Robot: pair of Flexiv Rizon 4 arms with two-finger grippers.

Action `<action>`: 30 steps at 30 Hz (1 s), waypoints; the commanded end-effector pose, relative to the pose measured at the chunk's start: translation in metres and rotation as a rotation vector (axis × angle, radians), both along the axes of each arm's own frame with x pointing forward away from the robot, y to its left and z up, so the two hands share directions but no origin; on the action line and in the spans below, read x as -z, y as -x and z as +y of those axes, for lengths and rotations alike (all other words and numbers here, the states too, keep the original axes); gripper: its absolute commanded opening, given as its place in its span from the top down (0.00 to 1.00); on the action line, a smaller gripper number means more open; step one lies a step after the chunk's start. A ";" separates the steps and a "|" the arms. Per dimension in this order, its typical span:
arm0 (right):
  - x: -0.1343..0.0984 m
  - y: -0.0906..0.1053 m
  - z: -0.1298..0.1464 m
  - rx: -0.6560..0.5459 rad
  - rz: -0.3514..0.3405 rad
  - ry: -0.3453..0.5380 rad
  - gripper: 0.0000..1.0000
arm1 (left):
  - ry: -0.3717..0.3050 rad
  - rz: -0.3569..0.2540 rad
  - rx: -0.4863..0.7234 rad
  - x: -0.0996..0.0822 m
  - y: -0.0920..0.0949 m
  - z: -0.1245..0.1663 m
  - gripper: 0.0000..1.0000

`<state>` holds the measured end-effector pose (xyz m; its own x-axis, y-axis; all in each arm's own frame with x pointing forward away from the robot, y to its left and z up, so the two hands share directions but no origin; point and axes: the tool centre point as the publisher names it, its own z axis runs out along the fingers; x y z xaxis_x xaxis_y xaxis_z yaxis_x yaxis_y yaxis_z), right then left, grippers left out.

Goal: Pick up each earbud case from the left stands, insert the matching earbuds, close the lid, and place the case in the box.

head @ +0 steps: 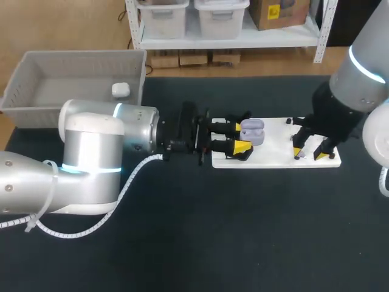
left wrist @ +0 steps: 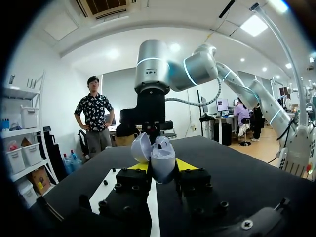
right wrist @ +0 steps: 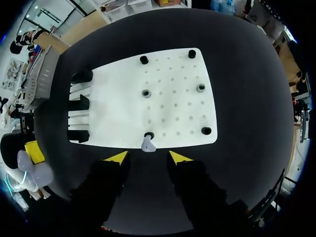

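Yellow-tipped left gripper [head: 240,137] is clamping the lavender earbud case [left wrist: 157,155] over the white board [right wrist: 168,94], lid standing open, evidently presenting it for loading. Right gripper [right wrist: 148,157], fingers apart, is hovering above a lavender earbud [right wrist: 147,144] at the board's edge, which only its wrist view is showing clearly. Head view alone is showing a white case [head: 120,90] lying in the box [head: 73,64].

white board [head: 276,149] middle: you have free room | its left end: left gripper [head: 241,137] with earbud case [head: 252,131] blocks | right end: right gripper [head: 309,153] above
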<state>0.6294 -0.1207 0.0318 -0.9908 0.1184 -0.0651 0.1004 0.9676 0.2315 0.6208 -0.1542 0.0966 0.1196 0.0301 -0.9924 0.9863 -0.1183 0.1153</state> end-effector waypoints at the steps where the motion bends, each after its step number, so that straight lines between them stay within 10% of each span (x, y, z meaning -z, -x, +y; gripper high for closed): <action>1: 0.004 -0.006 -0.001 -0.002 0.007 -0.006 0.53 | 0.000 -0.002 -0.007 0.000 0.002 0.000 1.00; 30: 0.017 -0.017 0.002 0.019 0.025 0.001 0.68 | 0.000 -0.002 -0.007 0.000 0.002 0.000 1.00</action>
<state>0.6457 -0.1194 0.0156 -0.9896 0.1374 -0.0425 0.1243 0.9658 0.2278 0.6208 -0.1543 0.0966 0.1195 0.0302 -0.9924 0.9863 -0.1181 0.1152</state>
